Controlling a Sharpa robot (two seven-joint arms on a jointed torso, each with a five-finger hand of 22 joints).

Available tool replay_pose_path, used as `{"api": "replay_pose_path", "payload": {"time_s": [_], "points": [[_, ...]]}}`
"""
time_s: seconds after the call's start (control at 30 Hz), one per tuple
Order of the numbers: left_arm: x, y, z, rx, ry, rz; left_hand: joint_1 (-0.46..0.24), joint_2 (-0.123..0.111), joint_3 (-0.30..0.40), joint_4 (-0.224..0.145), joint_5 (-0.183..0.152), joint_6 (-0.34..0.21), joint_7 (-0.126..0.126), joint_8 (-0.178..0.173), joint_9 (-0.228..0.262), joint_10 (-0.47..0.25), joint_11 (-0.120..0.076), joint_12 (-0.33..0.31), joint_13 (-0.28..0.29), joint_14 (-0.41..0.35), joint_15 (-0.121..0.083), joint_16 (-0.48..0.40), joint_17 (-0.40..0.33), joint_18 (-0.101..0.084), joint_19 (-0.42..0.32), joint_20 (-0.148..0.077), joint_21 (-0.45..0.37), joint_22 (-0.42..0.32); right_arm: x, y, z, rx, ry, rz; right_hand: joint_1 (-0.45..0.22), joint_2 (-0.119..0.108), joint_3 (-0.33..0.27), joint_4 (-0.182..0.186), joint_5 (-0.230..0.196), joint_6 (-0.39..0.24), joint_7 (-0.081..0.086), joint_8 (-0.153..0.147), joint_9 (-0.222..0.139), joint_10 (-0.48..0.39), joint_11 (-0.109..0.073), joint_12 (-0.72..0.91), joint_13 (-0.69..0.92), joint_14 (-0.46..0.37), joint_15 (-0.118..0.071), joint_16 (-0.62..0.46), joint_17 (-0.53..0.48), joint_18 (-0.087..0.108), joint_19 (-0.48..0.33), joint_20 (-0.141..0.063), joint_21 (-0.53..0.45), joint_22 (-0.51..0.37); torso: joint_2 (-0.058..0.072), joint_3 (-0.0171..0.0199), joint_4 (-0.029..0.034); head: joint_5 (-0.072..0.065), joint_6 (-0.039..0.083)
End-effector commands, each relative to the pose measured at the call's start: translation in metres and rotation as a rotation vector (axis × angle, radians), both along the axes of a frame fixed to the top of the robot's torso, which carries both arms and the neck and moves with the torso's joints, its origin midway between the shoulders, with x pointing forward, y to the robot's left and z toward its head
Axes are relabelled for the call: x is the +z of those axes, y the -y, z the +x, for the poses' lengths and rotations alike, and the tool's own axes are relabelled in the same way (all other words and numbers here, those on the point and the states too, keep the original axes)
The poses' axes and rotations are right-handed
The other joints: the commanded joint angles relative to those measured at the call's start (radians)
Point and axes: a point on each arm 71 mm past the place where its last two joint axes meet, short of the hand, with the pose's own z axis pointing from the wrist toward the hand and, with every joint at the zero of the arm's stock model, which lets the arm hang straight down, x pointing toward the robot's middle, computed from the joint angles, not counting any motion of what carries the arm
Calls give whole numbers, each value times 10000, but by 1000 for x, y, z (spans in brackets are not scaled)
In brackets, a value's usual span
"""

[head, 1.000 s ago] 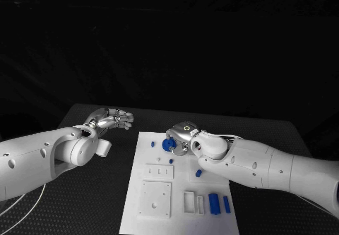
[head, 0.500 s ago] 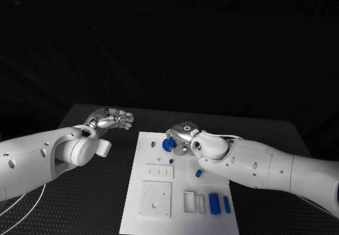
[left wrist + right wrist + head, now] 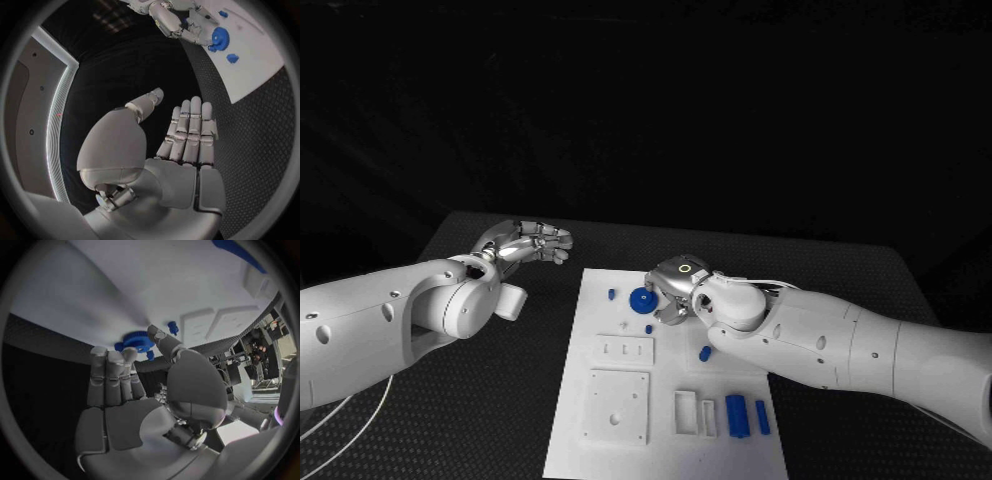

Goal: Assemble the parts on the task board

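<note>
Head view: right hand (image 3: pixel 678 291) sits at upper middle of the task board (image 3: pixel 661 440), fingertips touching the blue gear (image 3: pixel 643 299); whether it grips, cannot tell. Gear looks small, rigid plastic, light, probably slick on its faces; best pinched by the toothed rim. Left hand (image 3: pixel 531 243), upper left off the board, fingers loosely apart, holding nothing.

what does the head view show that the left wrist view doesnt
Head view alone: the long blue bars and white blocks at the near end of the board. Left wrist view alone: the left hand from the palm side, fingers straight and holding nothing. Both: the blue gear on the white board, with the right hand beside it.
</note>
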Motion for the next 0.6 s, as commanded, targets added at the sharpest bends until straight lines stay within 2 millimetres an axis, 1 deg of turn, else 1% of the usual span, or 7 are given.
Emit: {"api": "replay_pose_path", "payload": {"time_s": [0.03,0.33,0.47,0.6], "points": [[1,2,0,-97,79,-20,-112,26,71,17,-46,-74,-7,-53,14,-81,21,-61,-2,-4,-12,-2,14,163,-68,17,17,189,-6,0,-1,-9,-279,-350,23,97,38,3,21,680,331,-3,-2,-1086,92,-1,16,-77,16,-55,-12,439,-23,4,-24,-12,1,-2,6,-12,0],[1,1,0,-86,83,-15,-122,34,71,27,-46,-74,-4,-53,15,-80,22,-61,-1,-4,-11,-2,15,162,-67,18,18,189,-3,2,-2,41,-66,4,105,95,273,141,-43,701,325,8,-15,-1080,86,19,11,-67,10,-59,-13,439,6,12,-37,-26,1,-1,9,-20,5],[2,0,1,-60,117,-11,-124,35,72,29,-45,-75,-4,-54,16,-80,23,-61,-1,-4,-11,-2,15,162,-68,18,18,189,3,5,-5,173,211,1002,112,86,320,161,12,728,318,24,-14,-1061,79,33,10,-48,3,-50,-10,439,20,12,-32,-25,-9,-7,2,-26,38],[2,-2,2,-5,162,7,-124,32,71,29,-46,-74,-6,-53,17,-80,22,-61,-1,-4,-11,-3,16,162,-69,18,18,189,14,9,-8,286,313,2116,87,75,301,149,3,736,313,30,-14,-1041,73,49,13,-28,-2,-38,-6,439,35,9,-21,-21,-6,3,-10,-46,95]]}}
